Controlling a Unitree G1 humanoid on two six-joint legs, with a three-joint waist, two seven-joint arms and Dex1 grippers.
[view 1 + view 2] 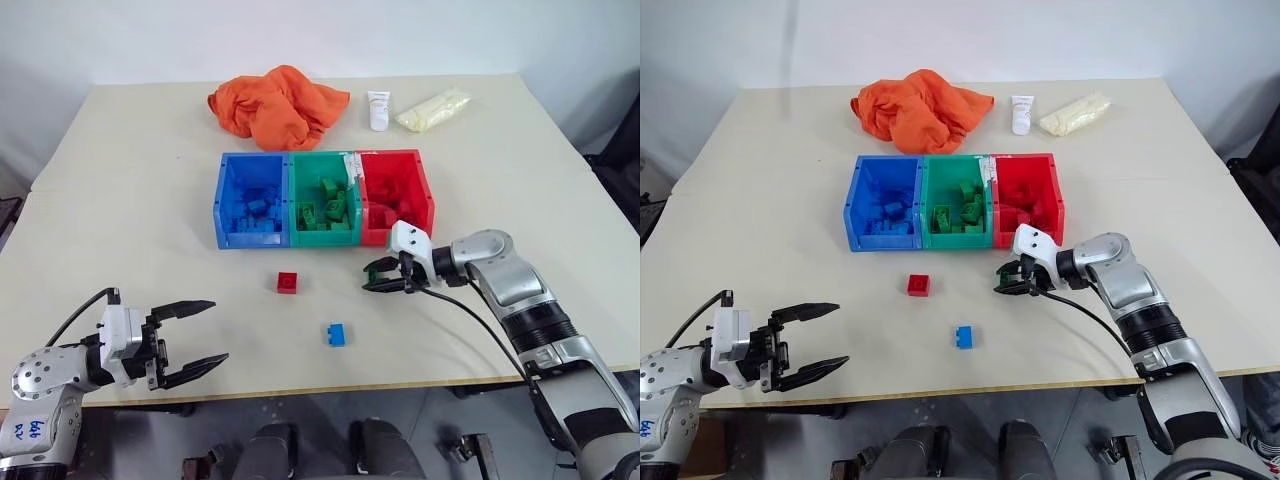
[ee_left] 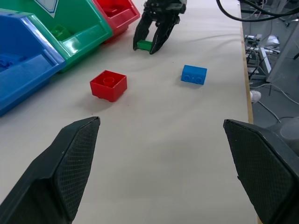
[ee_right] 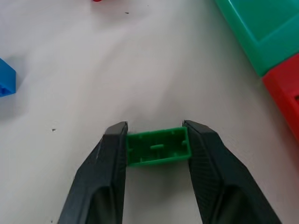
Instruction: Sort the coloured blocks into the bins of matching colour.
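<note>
Green block (image 3: 158, 148) sits pinched between my right gripper (image 1: 385, 275)'s 2 fingertips on the table before the red bin (image 1: 425, 195), left gripper (image 1: 190, 343) wide; that shallow hold could slip on lifting.

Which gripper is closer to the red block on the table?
The right. The right gripper, shut on a green block, is just to the red block's right; the left gripper, open, is at the table's near edge.
</note>
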